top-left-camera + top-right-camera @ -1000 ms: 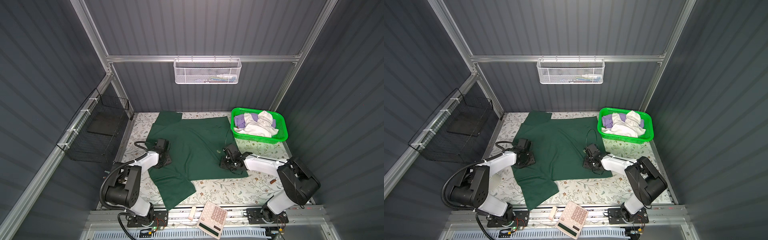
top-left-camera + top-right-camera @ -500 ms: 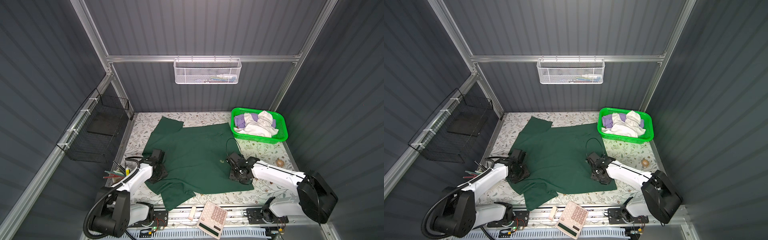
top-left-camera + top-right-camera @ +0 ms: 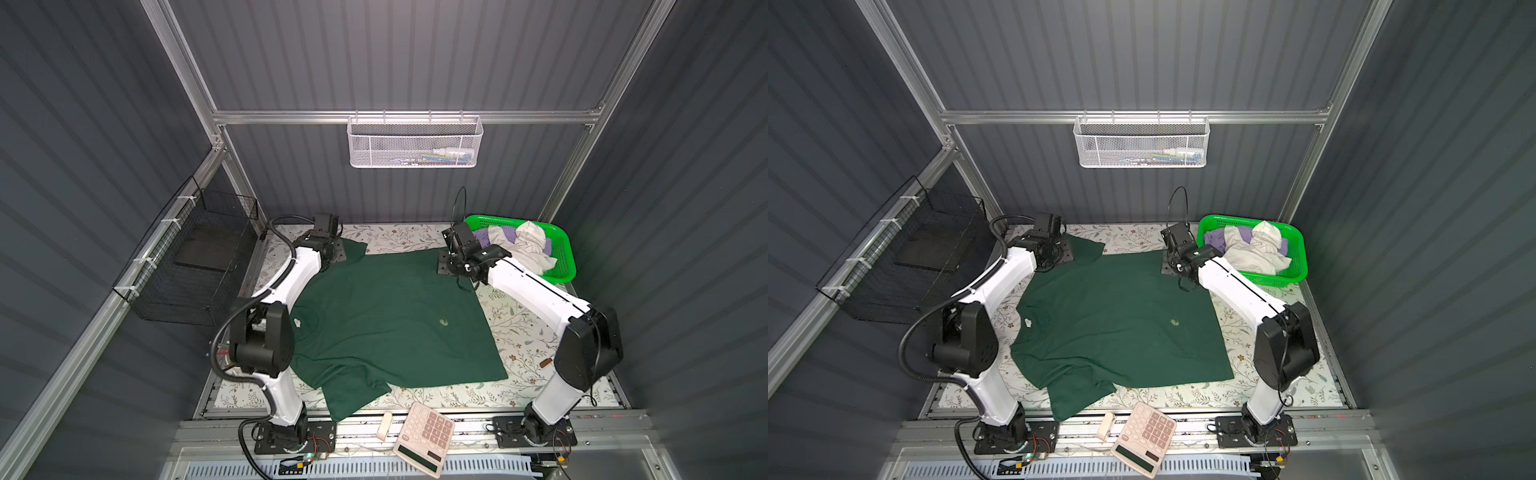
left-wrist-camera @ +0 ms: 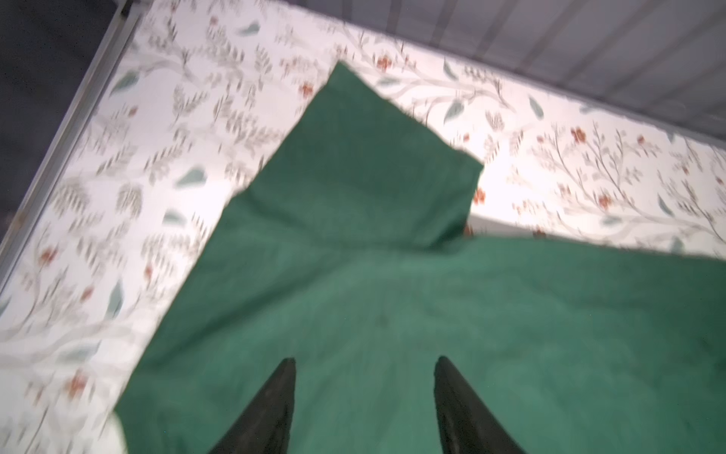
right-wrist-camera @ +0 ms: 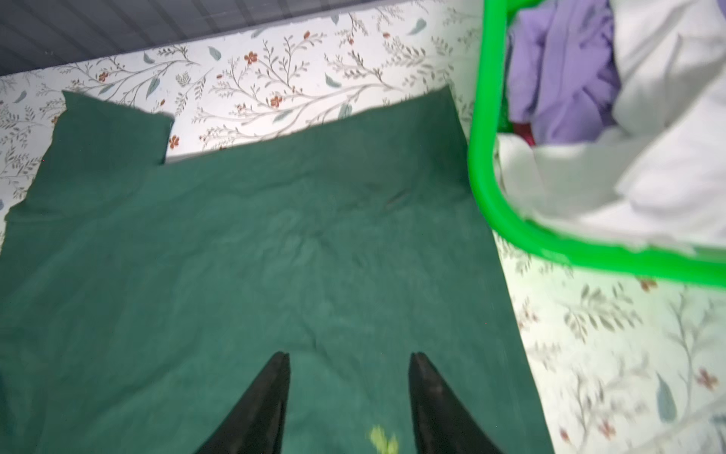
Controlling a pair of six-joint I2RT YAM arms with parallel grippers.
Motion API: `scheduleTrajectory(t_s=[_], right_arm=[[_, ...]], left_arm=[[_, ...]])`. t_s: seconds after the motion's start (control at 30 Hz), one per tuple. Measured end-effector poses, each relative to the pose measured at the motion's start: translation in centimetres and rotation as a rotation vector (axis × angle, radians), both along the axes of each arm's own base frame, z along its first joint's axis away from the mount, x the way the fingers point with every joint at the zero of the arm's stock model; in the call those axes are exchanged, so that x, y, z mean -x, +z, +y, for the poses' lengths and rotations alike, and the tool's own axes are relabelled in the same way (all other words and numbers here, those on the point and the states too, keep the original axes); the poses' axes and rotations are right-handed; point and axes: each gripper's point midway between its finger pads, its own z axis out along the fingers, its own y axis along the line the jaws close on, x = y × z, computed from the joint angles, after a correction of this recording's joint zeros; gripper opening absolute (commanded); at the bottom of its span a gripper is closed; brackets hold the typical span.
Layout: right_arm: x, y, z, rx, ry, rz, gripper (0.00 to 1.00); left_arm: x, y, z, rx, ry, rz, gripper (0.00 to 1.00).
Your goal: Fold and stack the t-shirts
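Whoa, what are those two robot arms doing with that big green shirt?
Their job is folding shirts. A dark green t-shirt lies spread out on the flowery table. Both arms reach to its far edge: the left claw by a sleeve, the right claw beside the green basket. Both claws are open and hold nothing. White and lavender shirts wait in the basket.

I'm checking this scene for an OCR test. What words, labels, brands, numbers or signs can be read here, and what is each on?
No text here is legible.
calculator: key markings too small to read.
dark green t-shirt: white neck label too small to read.
white wire basket: packets inside blurred.
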Motion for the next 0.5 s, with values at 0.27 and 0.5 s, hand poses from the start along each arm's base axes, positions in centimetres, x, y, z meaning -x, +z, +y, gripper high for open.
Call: scheduleTrajectory(t_s=[0.27,0.5], right_arm=[[-4.2,-3.0,-0.3,0.022,0.041,0.001,0.57],[-4.6,-3.2,-0.5,0.012,0.056,0.004,0.57]], left_arm=[[-10.3,-4.3,3.0,-0.023,-0.011,-0.069,0.59],[-16.1,-7.5,4.7,0.003,-0.002,-0.111,0.59]])
